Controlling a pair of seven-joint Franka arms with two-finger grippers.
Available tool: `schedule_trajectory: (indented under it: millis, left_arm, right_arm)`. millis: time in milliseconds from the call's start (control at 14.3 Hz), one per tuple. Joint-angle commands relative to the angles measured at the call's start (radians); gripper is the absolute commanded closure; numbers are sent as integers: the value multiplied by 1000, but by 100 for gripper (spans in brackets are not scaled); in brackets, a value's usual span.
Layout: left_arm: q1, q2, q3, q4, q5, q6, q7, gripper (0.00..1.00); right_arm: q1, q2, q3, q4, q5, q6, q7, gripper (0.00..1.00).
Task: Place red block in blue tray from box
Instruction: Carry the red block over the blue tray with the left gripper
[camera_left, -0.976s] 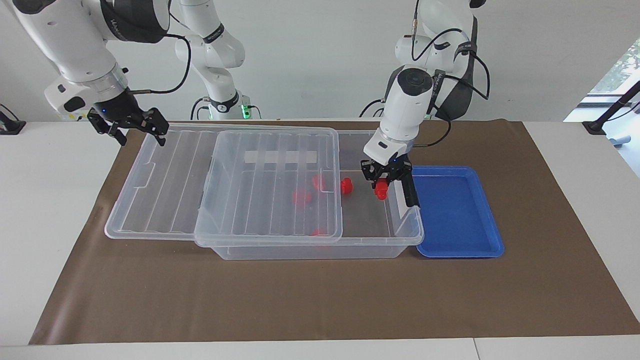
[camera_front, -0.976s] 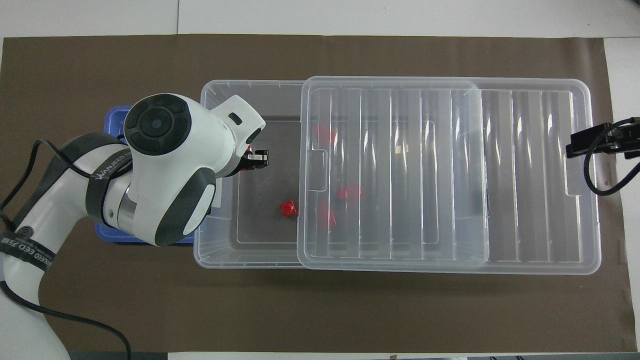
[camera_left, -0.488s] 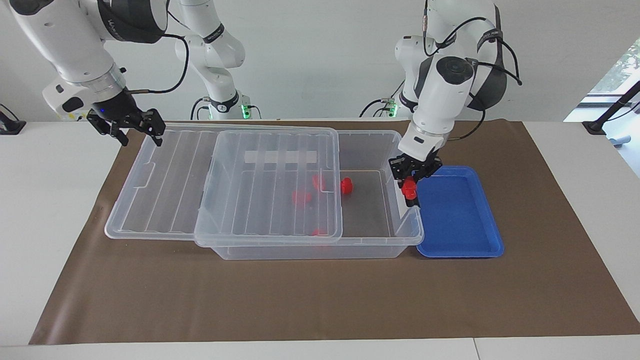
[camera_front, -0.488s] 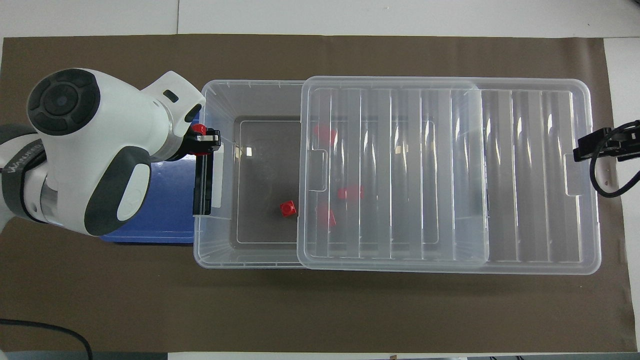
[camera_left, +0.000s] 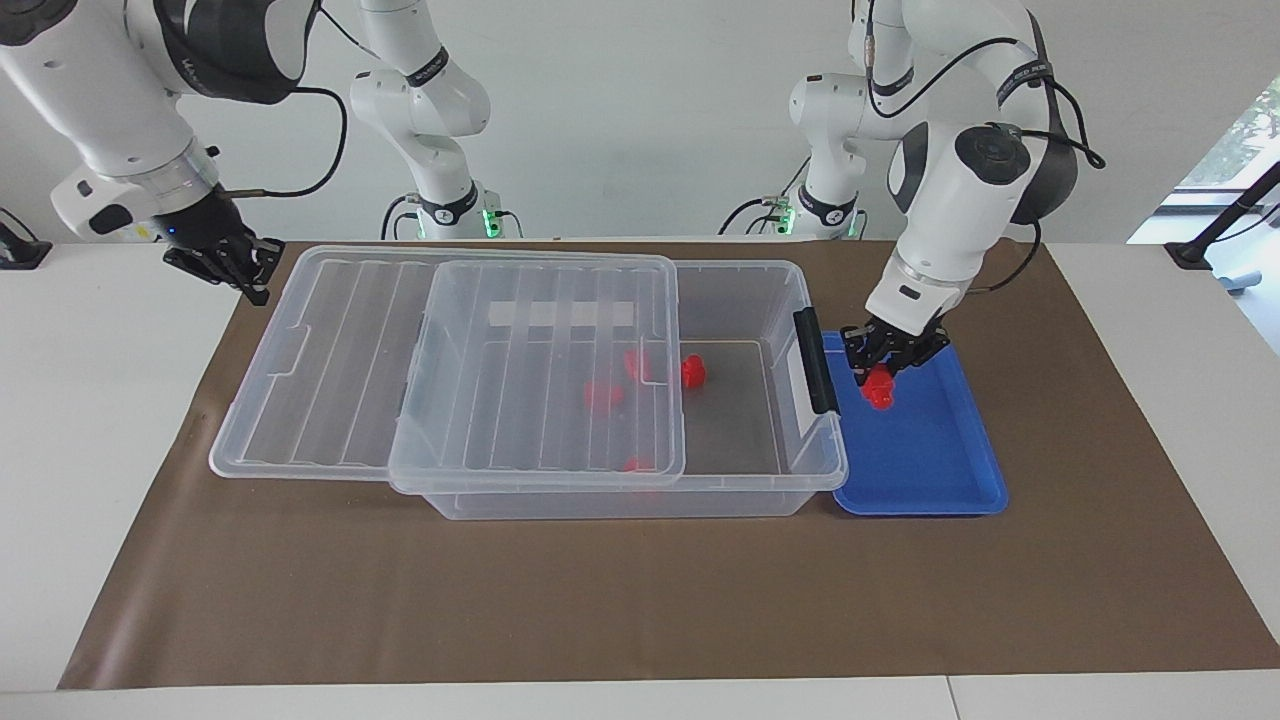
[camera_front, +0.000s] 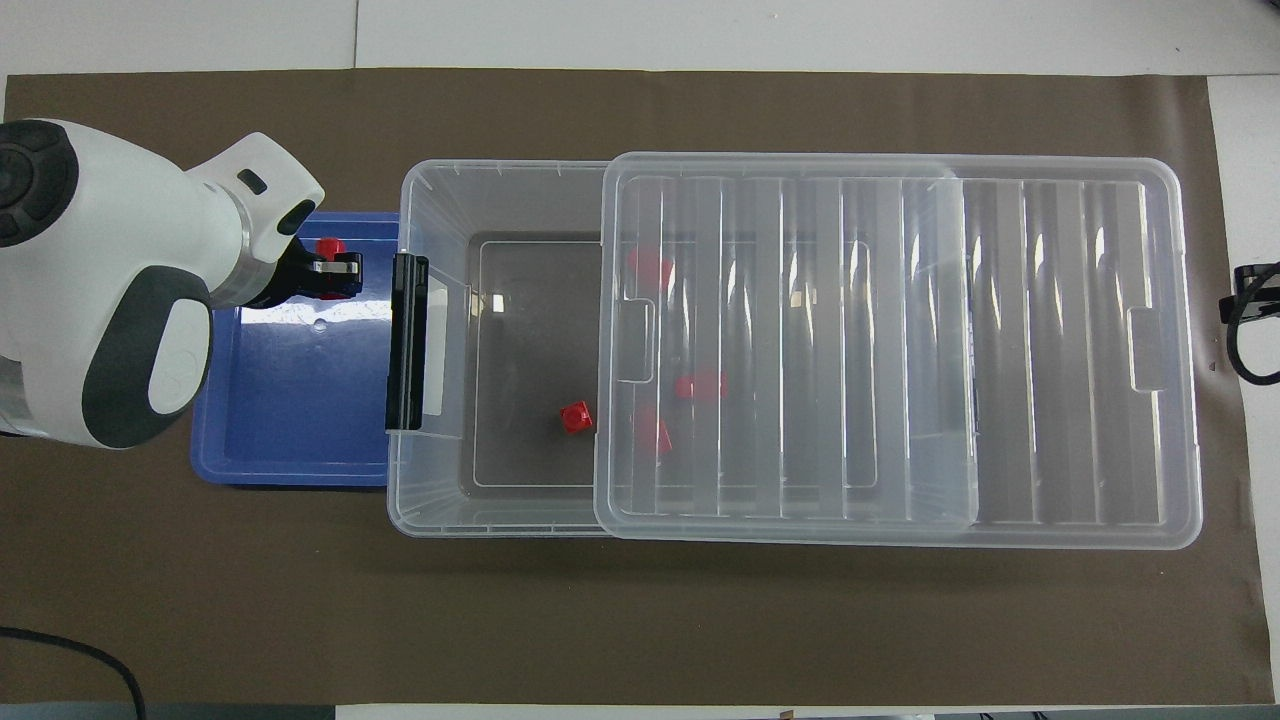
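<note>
My left gripper (camera_left: 882, 376) is shut on a red block (camera_left: 880, 390) and holds it high over the blue tray (camera_left: 930, 470), at the tray's end farther from the robots. It also shows in the overhead view (camera_front: 335, 270), with the block (camera_front: 328, 246) between its fingers. The tray (camera_front: 290, 430) lies beside the clear box (camera_left: 800, 480) at the left arm's end. Several more red blocks lie in the box: one in the uncovered part (camera_left: 692, 372), others under the lid (camera_left: 603, 395). My right gripper (camera_left: 228, 262) hangs just off the lid's end.
The ribbed clear lid (camera_left: 330, 380) is slid toward the right arm's end and overhangs the box. A black clip handle (camera_left: 812, 362) stands on the box's end wall next to the tray. A brown mat (camera_left: 640, 600) covers the table.
My left gripper carried the red block out of the box, over its end wall, and over the blue tray. My right gripper drew back from the lid's end.
</note>
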Motion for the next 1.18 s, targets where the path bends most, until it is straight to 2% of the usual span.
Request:
schedule_trajectory:
  millis: [0,139,418,767,1115]
  left_arm:
    - [67,-27,-7,-134,12,140,82,100]
    - [102,-5,-7,-188,12,224,152,100]
    - [135,46,-7,-259,12,384,161,100]
    - [135,106,-7,-282,12,435,161,100]
    - [138,149,-5,-284,12,464,158,100]
  right_arm:
    - [-12,-9,-85,-107,-6,130,-136,100]
    - [-14,-2,-109,-154,-6,188,-159,100]
    - [-14,-2,-111,-274,-6,334,-158,100]
    - [-12,20,-108,-292,-6,371,-153,100]
    - [-12,21,-93,-293,-3,357,-146,100]
